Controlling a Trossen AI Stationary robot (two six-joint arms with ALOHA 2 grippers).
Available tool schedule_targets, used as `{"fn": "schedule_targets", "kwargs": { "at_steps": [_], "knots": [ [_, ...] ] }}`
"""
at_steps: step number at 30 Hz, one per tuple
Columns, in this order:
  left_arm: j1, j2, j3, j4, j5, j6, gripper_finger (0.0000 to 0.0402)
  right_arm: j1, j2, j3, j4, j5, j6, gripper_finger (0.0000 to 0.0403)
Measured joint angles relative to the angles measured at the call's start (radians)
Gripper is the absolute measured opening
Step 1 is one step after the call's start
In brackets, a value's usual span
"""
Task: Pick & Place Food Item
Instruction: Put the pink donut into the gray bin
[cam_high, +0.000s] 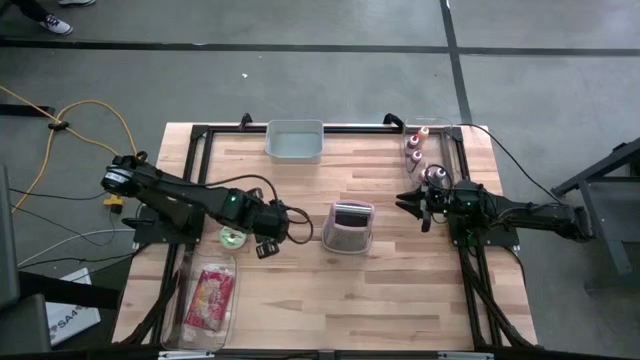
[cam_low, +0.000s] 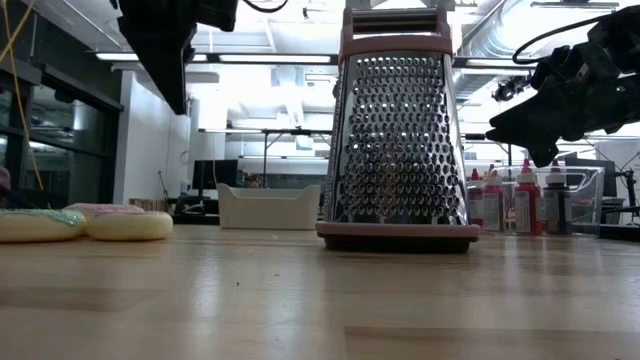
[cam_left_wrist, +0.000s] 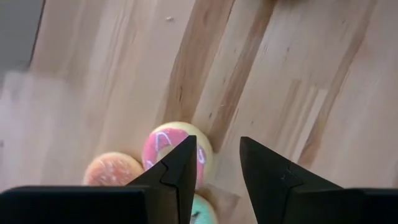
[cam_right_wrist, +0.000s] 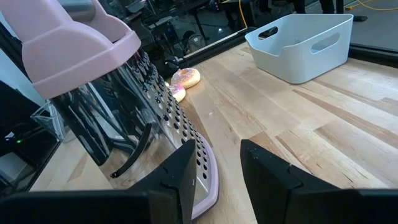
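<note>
Doughnuts (cam_high: 233, 236), the food items for this task, lie in a small cluster on the wooden desk (cam_high: 300, 300), just below and behind the left tool (cam_high: 268, 240) as seen from above. In the left wrist view a pink-iced doughnut (cam_left_wrist: 163, 146) shows beside one dark finger, with an orange-glazed one (cam_left_wrist: 112, 170) next to it and a green-iced one (cam_left_wrist: 202, 210) partly hidden. None of them sits between the fingers. The left tool hovers above the desk, its fingers set partly apart with bare wood showing in the gap, holding nothing.

Judging by this, the task is at an early stage: no food item is lifted or gripped, and picking and placing both remain to be done.

Nearer the desk's front edge from the left tool, a clear tray (cam_high: 205, 300) holds a red packet (cam_high: 208, 297). Beyond the left tool, toward the middle of the desk, stands a pink-trimmed box grater (cam_high: 348, 227), upright. At the far edge, a pale empty bin (cam_high: 295, 141) sits well apart from both tools; it may be the place for the food, though that is a guess.

Further right, the right tool (cam_high: 412, 203) waits past the grater, raised above the desk, its fingers close together and holding nothing. Small red bottles (cam_high: 416, 143) stand behind it near the far right corner.
</note>
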Motion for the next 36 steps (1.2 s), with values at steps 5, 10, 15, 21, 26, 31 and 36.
{"fn": "schedule_targets", "kwargs": {
  "at_steps": [5, 10, 15, 21, 26, 31, 36],
  "knots": [
    [0.025, 0.000, 0.000, 0.000, 0.075, 0.195, 0.0116, 0.000, 0.000, 0.000, 0.000, 0.000, 0.000, 0.0114],
    [0.041, 0.000, 0.000, 0.008, 0.210, 0.380, 0.0116, 0.000, 0.000, 0.000, 0.000, 0.000, 0.000, 0.0114],
    [0.066, 0.000, 0.000, 0.018, 0.310, 0.471, 0.0116, 0.000, 0.000, 0.000, 0.000, 0.000, 0.000, 0.0114],
    [0.090, 0.000, 0.000, 0.047, 0.395, 0.457, 0.0116, 0.000, 0.000, 0.000, 0.000, 0.000, 0.000, 0.0114],
    [0.090, 0.000, 0.000, 0.074, 0.406, 0.463, 0.0116, 0.000, 0.000, 0.000, 0.000, 0.000, 0.000, 0.0114],
    [0.090, 0.000, 0.000, 0.103, 0.406, 0.495, 0.0116, 0.000, 0.000, 0.000, 0.000, 0.000, 0.000, 0.0114],
    [0.090, 0.000, 0.000, 0.108, 0.406, 0.487, 0.0116, 0.000, 0.000, 0.000, 0.000, 0.000, 0.000, 0.0114]
  ]
}}
